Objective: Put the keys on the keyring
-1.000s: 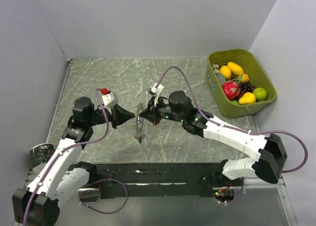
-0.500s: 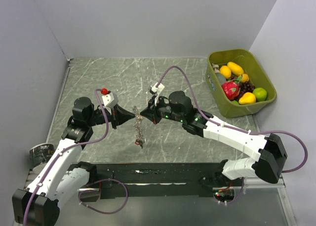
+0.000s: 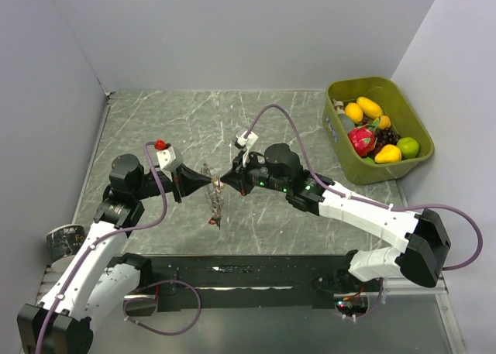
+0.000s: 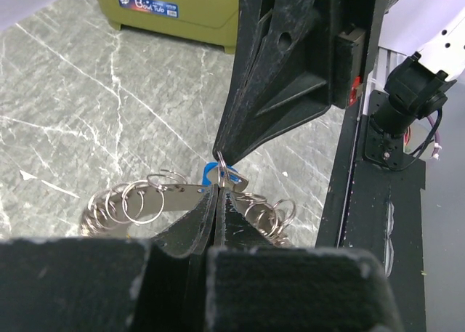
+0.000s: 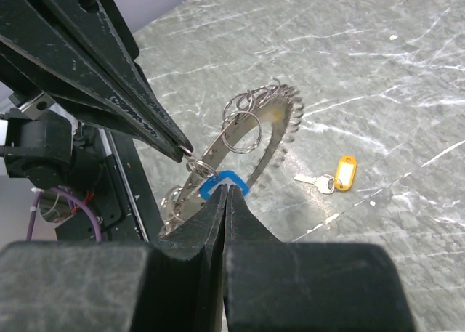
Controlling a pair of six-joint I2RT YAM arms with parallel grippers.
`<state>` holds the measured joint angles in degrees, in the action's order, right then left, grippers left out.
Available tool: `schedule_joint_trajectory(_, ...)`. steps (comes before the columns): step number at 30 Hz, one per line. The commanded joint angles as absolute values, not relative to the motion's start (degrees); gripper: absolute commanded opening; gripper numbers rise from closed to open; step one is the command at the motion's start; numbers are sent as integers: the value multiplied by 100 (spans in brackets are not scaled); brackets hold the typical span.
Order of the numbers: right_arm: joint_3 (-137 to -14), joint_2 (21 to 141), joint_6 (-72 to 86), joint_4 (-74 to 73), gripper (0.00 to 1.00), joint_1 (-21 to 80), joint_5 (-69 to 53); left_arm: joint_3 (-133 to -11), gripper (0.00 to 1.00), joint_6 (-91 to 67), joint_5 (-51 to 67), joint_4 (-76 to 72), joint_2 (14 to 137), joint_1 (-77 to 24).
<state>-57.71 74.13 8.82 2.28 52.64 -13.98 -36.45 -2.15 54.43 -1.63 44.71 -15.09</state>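
Observation:
The keyring (image 3: 215,201) is a grey metal band carrying several small split rings. It hangs in the air between my two grippers. It also shows in the left wrist view (image 4: 145,201) and the right wrist view (image 5: 251,136). My left gripper (image 3: 210,183) (image 4: 218,191) is shut on the keyring's upper edge. My right gripper (image 3: 225,179) (image 5: 227,189) is shut on the blue tag of a key (image 5: 225,179) (image 4: 209,173), held right against the ring. The two gripper tips nearly touch. A yellow-tagged key (image 5: 336,176) lies flat on the table beyond the ring.
A green bin (image 3: 415,129) of toy fruit stands at the back right; its wall shows in the left wrist view (image 4: 182,16). The marble tabletop (image 3: 194,129) is walled at the left and back. A dark strip (image 3: 256,273) runs along the near edge.
My left gripper and the keyring have barely moved. The right gripper has held its place on the blue tag.

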Motion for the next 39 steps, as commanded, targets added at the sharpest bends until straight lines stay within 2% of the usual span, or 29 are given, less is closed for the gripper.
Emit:
schedule_joint_trajectory(1,-5739,7374,782,396,0,5300,-1362,-3762,1,-229,5634,-659,4316,-1529)
schedule_joint_trajectory(9,-5423,6988,624,711,0,5300,-1520,-3779,1,-193,5599,-598,4316,-1529)
schedule_joint_trajectory(10,-5371,6926,598,773,4,5291,-1547,-3779,1,-185,5590,-598,4315,-1529)
schedule_joint_trajectory(11,-5274,6795,528,869,8,5291,-1590,-3779,1,-185,5590,-598,4324,-1529)
schedule_joint_trajectory(12,-5239,6733,501,905,23,5300,-1643,-3779,1,-185,5590,-589,4324,-1529)
schedule_joint_trajectory(17,-5028,6417,378,1133,73,5282,-1775,-3771,1,-202,5634,-624,4350,-1529)
schedule_joint_trajectory(20,-5062,6416,413,1204,84,5273,-1889,-3771,1,-202,5660,-633,4351,-1529)
schedule_joint_trajectory(25,-5229,6626,475,1239,87,5273,-2091,-3771,1,-229,5757,-659,4368,-1529)
schedule_joint_trajectory(34,-5475,7039,448,1301,81,5265,-2189,-3744,1,-290,5897,-765,4342,-1529)
schedule_joint_trajectory(39,-5581,7251,545,1301,72,5273,-2119,-3735,1,-308,5950,-791,4333,-1529)
